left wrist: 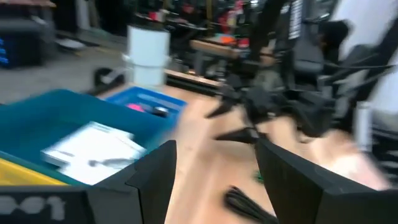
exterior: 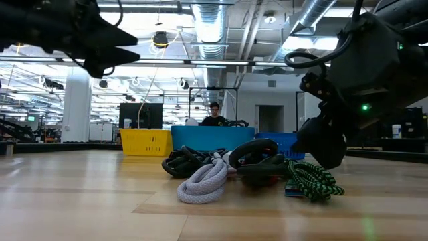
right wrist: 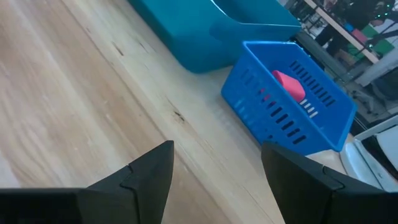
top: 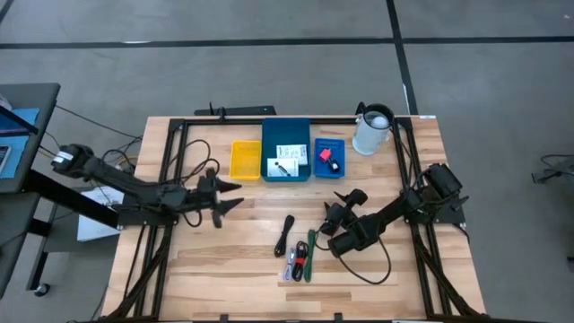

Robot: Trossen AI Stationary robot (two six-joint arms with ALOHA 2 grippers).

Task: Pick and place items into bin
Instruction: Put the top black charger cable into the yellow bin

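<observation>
Three bins stand in a row at the far side: a yellow bin, a teal bin with two white cards in it, and a blue basket holding a pink-red piece and a small black object. Loose items lie near the front: a black cable, green and black pieces and a grey-white rope. My left gripper hovers open left of the bins. My right gripper stands open, low over the bare wood, short of the blue basket.
A white jug stands at the far right corner behind the blue basket. Black frame rails run along the table's sides. Bare wood lies at the front left. A person sits in the room beyond the bins.
</observation>
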